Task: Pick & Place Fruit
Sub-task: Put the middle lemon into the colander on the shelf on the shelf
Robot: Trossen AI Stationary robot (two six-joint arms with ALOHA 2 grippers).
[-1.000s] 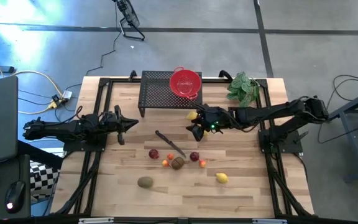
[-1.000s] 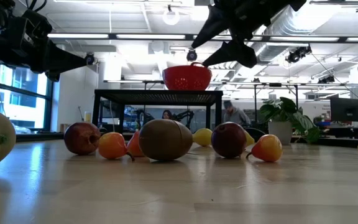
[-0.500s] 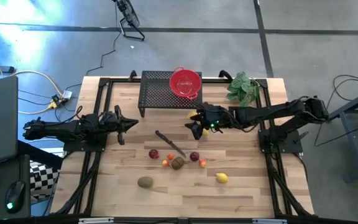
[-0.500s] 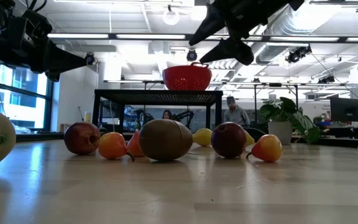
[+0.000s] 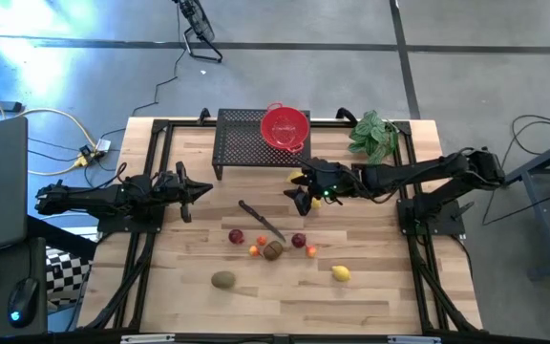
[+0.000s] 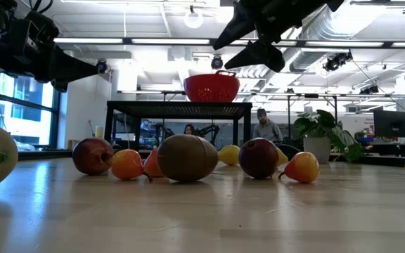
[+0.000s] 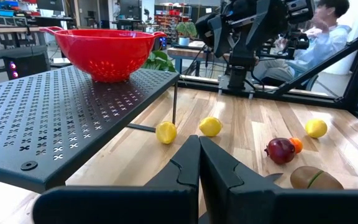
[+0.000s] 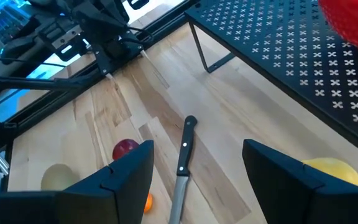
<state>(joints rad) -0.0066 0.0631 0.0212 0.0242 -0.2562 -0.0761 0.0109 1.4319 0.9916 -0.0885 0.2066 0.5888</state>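
Just beside the small yellow lemon point(image 5: 297, 178), the right gripper point(image 5: 301, 195) is hovering spread wide and empty above the wooden counter point(image 5: 380, 287), seemingly lining up a pick; next it needs lowering around that lemon. Well apart, the left gripper point(image 5: 199, 188) is waiting pressed together.
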